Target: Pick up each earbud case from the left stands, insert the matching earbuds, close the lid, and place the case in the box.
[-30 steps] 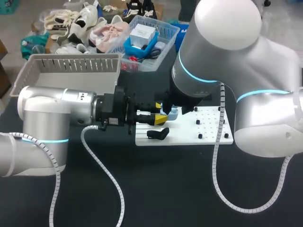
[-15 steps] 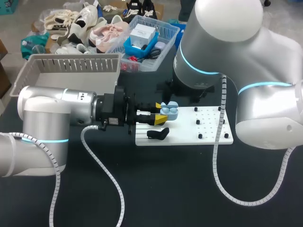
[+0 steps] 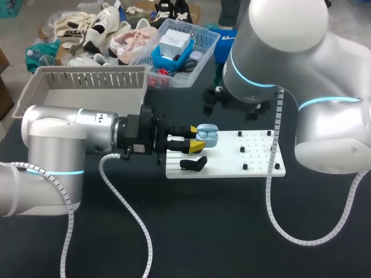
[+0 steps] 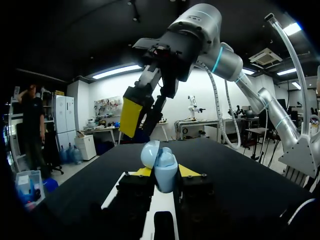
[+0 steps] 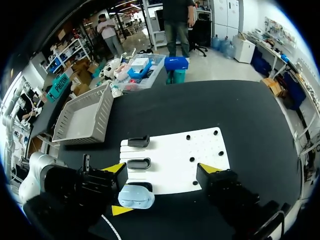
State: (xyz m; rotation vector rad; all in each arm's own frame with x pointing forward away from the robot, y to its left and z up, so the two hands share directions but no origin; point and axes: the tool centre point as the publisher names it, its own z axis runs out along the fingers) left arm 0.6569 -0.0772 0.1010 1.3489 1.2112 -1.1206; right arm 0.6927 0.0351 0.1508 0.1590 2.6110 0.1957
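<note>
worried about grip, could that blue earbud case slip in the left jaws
Possibly: the earbud case looks smooth and rounded, pinched only at its sides. It seems rigid, probably light. Its lid looks ajar, so a nudge might swing it.

Your left gripper point(image 3: 199, 141) holds the case point(image 3: 207, 135) above the left end of the board point(image 3: 249, 153); stand point(image 3: 193, 164) on board, in front; box point(image 3: 87, 87) behind, leftward.

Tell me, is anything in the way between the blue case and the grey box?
Nothing visible is. The blue case sits open in the left gripper, and only black table lies between it and the grey box.
</note>
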